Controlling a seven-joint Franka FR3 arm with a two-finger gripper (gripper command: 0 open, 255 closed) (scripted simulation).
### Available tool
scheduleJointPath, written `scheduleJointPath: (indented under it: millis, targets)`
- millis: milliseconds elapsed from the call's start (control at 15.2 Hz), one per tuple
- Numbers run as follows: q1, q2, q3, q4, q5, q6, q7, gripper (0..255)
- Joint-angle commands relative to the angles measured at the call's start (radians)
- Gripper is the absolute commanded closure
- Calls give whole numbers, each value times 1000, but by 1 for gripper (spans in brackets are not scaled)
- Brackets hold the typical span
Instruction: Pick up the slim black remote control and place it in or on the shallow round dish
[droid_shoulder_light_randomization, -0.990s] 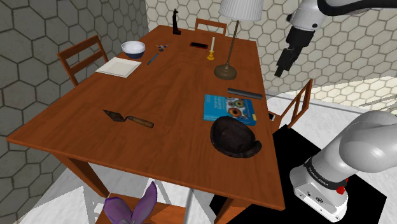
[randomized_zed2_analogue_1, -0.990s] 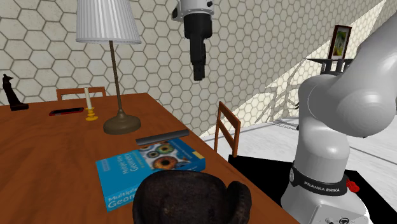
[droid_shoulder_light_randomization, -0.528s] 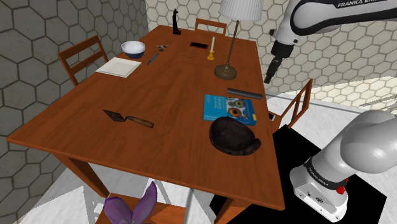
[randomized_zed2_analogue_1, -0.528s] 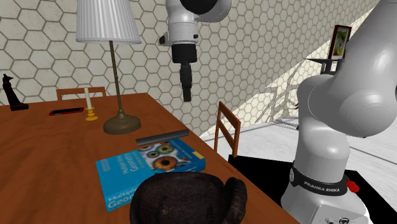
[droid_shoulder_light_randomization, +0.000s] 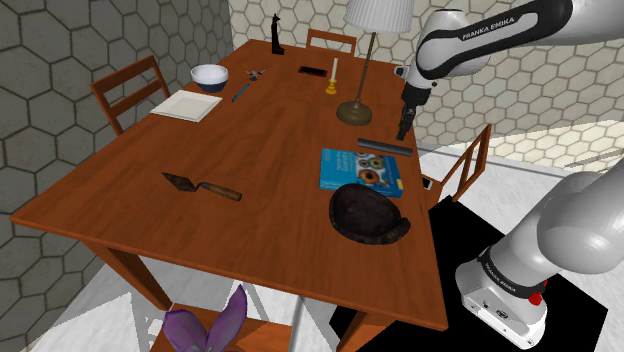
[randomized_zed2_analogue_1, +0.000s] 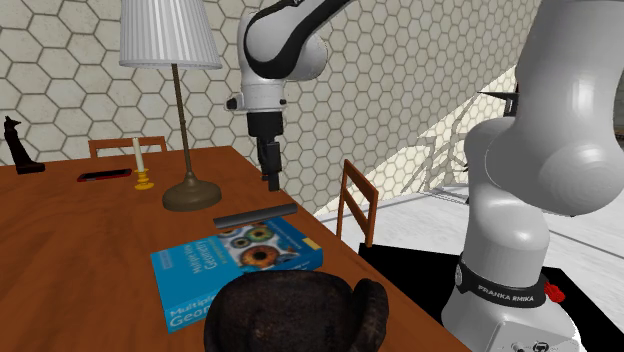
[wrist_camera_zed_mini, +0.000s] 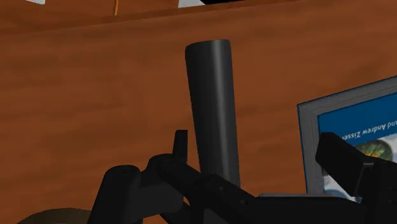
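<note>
The slim dark remote (droid_shoulder_light_randomization: 385, 147) lies flat on the wooden table (droid_shoulder_light_randomization: 250, 140), near the edge at the shoulder view's right. It sits just past the far edge of the blue book (droid_shoulder_light_randomization: 361, 168), between the book and the base of the lamp (droid_shoulder_light_randomization: 355, 110). In the wrist view the remote (wrist_camera_zed_mini: 213, 114) runs as a long dark bar away from the hand, with the book's corner (wrist_camera_zed_mini: 356, 127) beside it. It has not shifted over the last second, and neither has the dark round dish (droid_shoulder_light_randomization: 368, 214), which rests on the near side of the book, touching or just overlapping its edge.

What has changed is the arm. A second ago the gripper hung high and out beyond the table's edge; half a second ago it was lower and closer in. Now the gripper (droid_shoulder_light_randomization: 403, 132) points straight down just above the remote's end nearer the table edge, still clear of it. The second exterior view agrees: the gripper (randomized_zed2_analogue_1: 271, 182) has dropped close over the remote (randomized_zed2_analogue_1: 255, 215).

From the wrist, the gripper (wrist_camera_zed_mini: 257, 149) has its two fingers spread apart with nothing clasped; the remote passes between them untouched, closer to one finger.

Further off stand a candle (droid_shoulder_light_randomization: 333, 80), a white bowl (droid_shoulder_light_randomization: 208, 74) and a trowel (droid_shoulder_light_randomization: 200, 187), all where they were.
</note>
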Motion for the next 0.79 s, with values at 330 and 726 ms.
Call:
scheduleJointPath:
  millis: [330,726]
  targets:
    - [12,131,-15,3,47,123,-116,0]
    - [13,163,-15,-17,63,173,-127,0]
